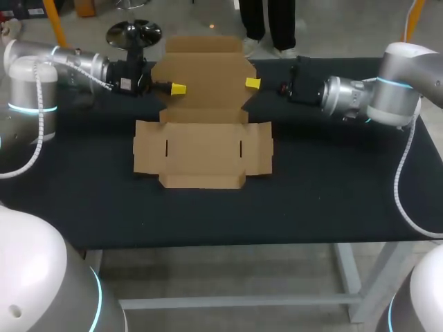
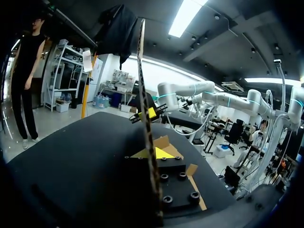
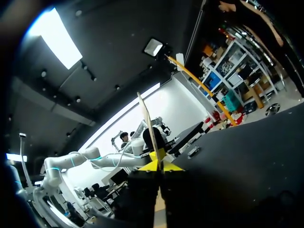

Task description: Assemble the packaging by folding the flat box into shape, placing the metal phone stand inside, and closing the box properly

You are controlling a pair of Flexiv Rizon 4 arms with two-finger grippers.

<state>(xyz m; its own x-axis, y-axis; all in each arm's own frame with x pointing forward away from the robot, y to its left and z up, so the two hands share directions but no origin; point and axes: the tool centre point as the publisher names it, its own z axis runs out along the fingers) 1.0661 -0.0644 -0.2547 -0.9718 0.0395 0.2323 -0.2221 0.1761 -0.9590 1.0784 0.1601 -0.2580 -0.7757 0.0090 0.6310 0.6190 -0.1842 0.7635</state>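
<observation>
Cardboard box (image 1: 203, 149), brown, die-cut and mostly flat, sits at the middle of the black table (image 1: 83, 200). Its near section lies spread out, side flaps open to both sides and a short flap at the front edge. The far panel (image 1: 204, 76) is up off the table, and both arms are on it.

From the view's left comes the left gripper (image 1: 178, 88), yellow tips at the panel's left edge. From the opposite side the right gripper (image 1: 253, 84) meets the panel's right edge, at about the same height.

On the left wrist camera the panel (image 2: 142, 85) shows edge-on, a thin brown line standing upright from the table. The left gripper (image 2: 153, 153) has it pinched, one yellow tip against each face and the gap narrowed to the board's thickness. Further along that edge the right gripper (image 2: 151, 113) grips the far side.

The right wrist camera tells the same story. There the panel (image 3: 148, 121) rises as a slim upright strip straight out of the right gripper (image 3: 160, 165), whose two yellow fingers (image 3: 172, 166) press it from both sides.
</observation>
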